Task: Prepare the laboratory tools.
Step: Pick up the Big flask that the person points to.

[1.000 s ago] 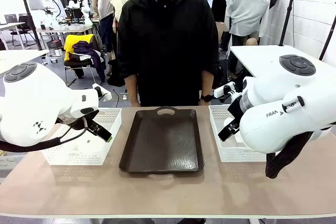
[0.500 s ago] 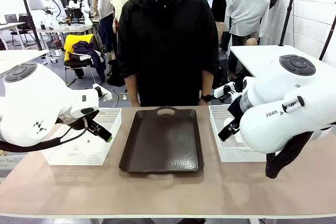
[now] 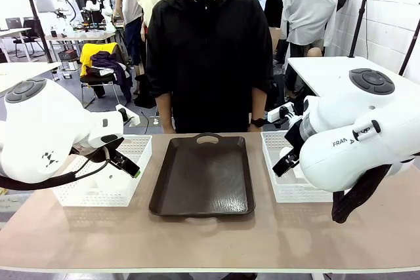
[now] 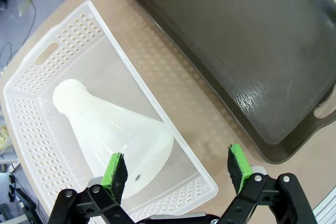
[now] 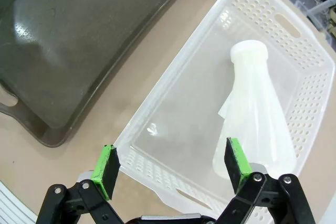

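Note:
One frosted-white conical flask (image 4: 113,129) lies on its side in the left white mesh basket (image 4: 152,100), neck pointing away. My left gripper (image 4: 178,169) hangs open above that basket's near corner, and in the front view it sits at the basket's right rim (image 3: 125,162). A second flask (image 5: 257,114) lies on its side in the right basket (image 5: 173,106). Above this basket's near edge my right gripper (image 5: 170,166) is open, empty; from the front its fingers (image 3: 283,162) show dark over the basket.
A dark rectangular tray (image 3: 203,178) with handles lies between the two baskets (image 3: 105,175) (image 3: 292,175). A person in black (image 3: 209,57) stands at the far edge of the tan table (image 3: 210,240). Both bulky white arms overhang the table's sides.

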You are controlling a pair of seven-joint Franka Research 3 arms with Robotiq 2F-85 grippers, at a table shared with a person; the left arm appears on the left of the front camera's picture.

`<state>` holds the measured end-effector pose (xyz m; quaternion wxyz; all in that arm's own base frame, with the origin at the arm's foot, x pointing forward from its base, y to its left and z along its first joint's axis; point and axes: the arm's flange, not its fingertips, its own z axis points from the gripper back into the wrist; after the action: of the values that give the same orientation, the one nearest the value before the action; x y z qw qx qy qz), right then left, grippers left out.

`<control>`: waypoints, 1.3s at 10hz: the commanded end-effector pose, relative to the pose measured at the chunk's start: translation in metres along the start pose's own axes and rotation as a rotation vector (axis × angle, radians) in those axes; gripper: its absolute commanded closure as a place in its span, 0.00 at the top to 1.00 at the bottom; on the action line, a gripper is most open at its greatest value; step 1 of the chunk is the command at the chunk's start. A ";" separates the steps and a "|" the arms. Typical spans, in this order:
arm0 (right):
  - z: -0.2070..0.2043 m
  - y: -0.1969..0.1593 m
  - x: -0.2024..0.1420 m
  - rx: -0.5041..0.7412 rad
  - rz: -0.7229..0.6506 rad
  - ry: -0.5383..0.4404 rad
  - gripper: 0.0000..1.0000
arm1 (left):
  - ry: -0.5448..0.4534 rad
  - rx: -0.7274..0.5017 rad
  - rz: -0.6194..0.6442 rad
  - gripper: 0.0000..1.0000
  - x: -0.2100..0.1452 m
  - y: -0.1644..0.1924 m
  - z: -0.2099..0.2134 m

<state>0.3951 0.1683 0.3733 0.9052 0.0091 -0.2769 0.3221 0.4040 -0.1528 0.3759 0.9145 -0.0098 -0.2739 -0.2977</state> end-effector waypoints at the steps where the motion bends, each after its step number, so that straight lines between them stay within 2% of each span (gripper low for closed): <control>1: 0.000 0.000 0.000 0.000 0.000 0.000 1.00 | 0.000 0.000 0.003 1.00 0.000 0.001 0.000; 3: 0.042 -0.010 -0.001 0.186 -0.002 -0.102 1.00 | -0.028 -0.006 0.016 1.00 0.006 0.004 0.015; 5: 0.079 -0.040 -0.002 0.304 -0.029 -0.177 1.00 | -0.061 -0.040 0.058 1.00 0.017 0.020 0.040; 6: 0.092 -0.051 -0.003 0.332 -0.040 -0.199 1.00 | -0.070 -0.110 0.096 1.00 0.020 0.027 0.053; 7: 0.100 -0.066 -0.005 0.349 -0.065 -0.185 1.00 | -0.073 -0.211 0.129 1.00 0.020 0.040 0.067; 8: 0.104 -0.083 -0.011 0.387 -0.100 -0.181 1.00 | -0.078 -0.261 0.167 1.00 0.016 0.054 0.073; 10: 0.109 -0.118 -0.033 0.494 -0.225 -0.200 1.00 | -0.123 -0.476 0.259 1.00 -0.004 0.081 0.082; 11: 0.112 -0.133 -0.048 0.564 -0.282 -0.228 1.00 | -0.161 -0.532 0.322 1.00 -0.017 0.097 0.088; 13: 0.110 -0.155 -0.072 0.632 -0.362 -0.266 1.00 | -0.187 -0.543 0.402 1.00 -0.040 0.123 0.090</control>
<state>0.3790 -0.0077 0.4612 0.8641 0.3553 -0.2719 0.2306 0.3941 -0.0230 0.4585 0.8891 -0.3292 -0.2587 -0.1850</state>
